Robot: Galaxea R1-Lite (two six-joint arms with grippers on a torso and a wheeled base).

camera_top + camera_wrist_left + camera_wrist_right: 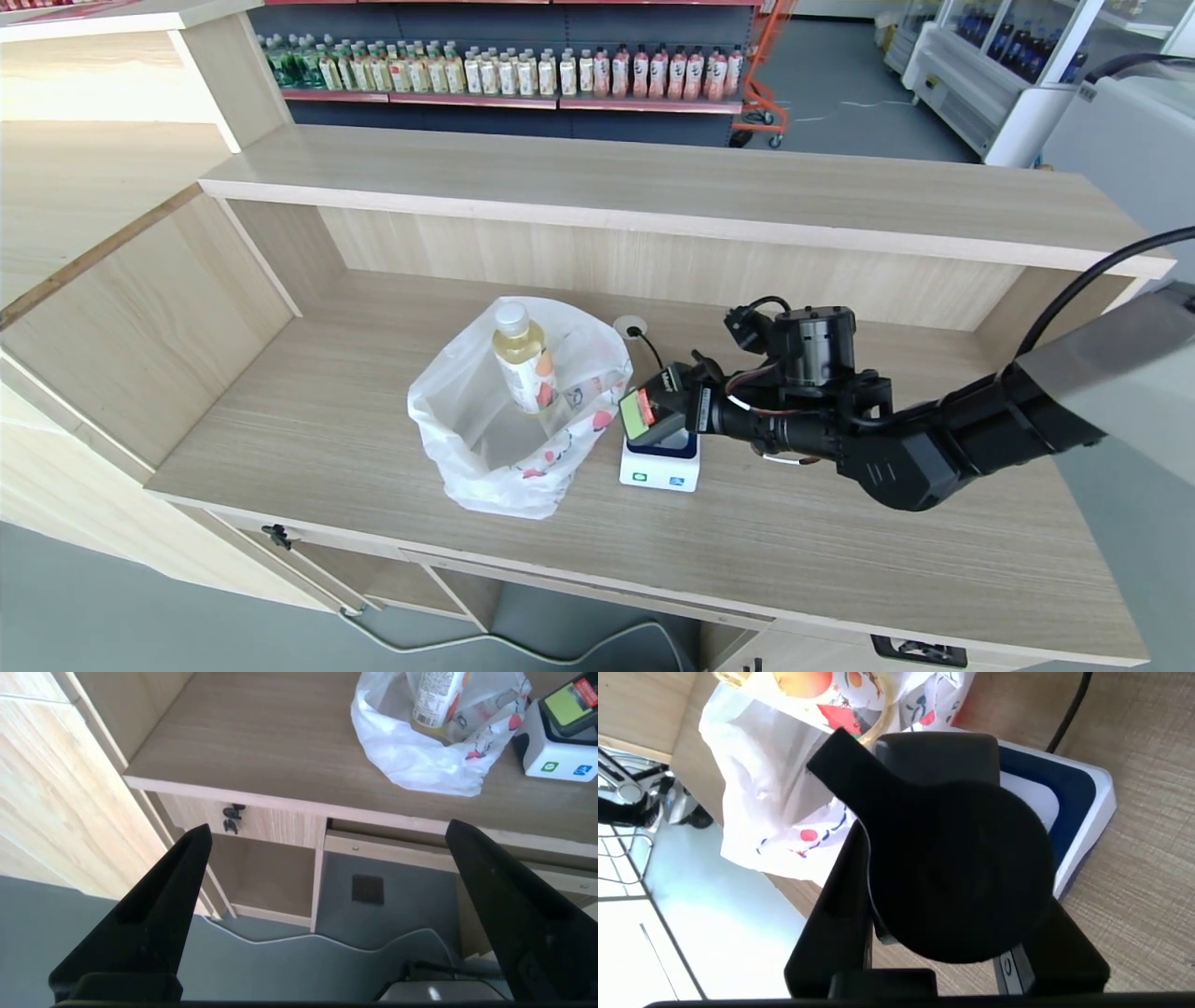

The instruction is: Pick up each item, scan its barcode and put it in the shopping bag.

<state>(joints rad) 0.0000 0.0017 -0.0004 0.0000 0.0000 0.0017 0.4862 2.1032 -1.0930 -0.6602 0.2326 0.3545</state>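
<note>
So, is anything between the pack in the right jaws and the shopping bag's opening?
Nothing visible. The pack, in the jaws of the right gripper, hangs over the scanner, beside the open shopping bag. A bottle stands inside toward the far side; the near part looks free.

The black right arm (943, 448) stretches in from the right side, almost level, and its wrist (812, 392) points toward the left. The right gripper (653, 418) is closed on a small green and red item (637, 413). The left gripper (318, 905) has its two black fingers (140, 924) spread wide apart.
</note>
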